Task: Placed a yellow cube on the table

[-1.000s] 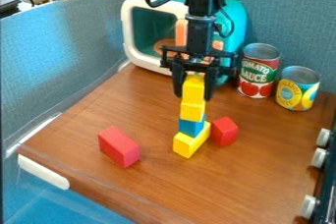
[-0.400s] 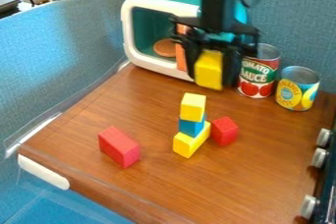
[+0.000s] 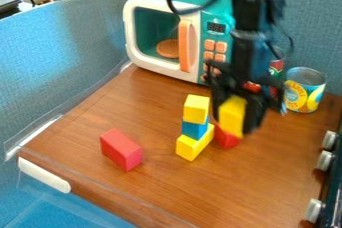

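Gripper clamped on yel. cube, now lower in view, R of stack

Black all the way down, this arm! Look at that thick black cable, looping across the upper front of the toy microwave, and a thinner dark cable bowing out to the microwave's right! A greyish band rings the tubular section beside the microwave, and there's the pincer, black, angular, two-fingered, its finer detail blurred!
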Available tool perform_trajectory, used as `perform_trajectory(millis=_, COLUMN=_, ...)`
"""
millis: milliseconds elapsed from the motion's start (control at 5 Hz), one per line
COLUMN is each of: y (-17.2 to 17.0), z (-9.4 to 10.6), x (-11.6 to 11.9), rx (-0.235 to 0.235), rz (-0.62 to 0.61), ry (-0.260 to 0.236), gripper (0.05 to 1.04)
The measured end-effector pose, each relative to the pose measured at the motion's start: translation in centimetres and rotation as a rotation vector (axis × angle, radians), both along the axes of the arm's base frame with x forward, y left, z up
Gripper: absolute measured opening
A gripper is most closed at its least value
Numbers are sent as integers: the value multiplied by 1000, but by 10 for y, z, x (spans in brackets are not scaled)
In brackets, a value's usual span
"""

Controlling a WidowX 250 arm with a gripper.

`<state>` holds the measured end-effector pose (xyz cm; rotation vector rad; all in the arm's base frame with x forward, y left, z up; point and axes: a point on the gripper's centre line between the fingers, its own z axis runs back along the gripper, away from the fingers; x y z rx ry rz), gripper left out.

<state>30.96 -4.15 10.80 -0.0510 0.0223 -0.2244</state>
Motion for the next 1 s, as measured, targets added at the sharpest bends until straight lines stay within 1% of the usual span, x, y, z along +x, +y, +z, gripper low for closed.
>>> perform_trajectory(millis=200, y=-2, z=-21, x=-1, rx=13, rz=-44, ry=31, gripper=597)
perform_trajectory(millis=400, y=6, z=-32, x=1, rx=59, rz=-64, ry=11, gripper=597)
perform_trajectory(millis=600, y=11, z=-49, x=2, rx=87, rz=-74, ry=-36, gripper=597)
perform_trajectory(millis=800, y=17, z=-65, x=3, rx=123, rz=-86, ry=-100, gripper=597)
perform_trajectory(millis=1000, y=13, z=-72, x=3, rx=90, rz=-111, ry=-114, gripper=597)
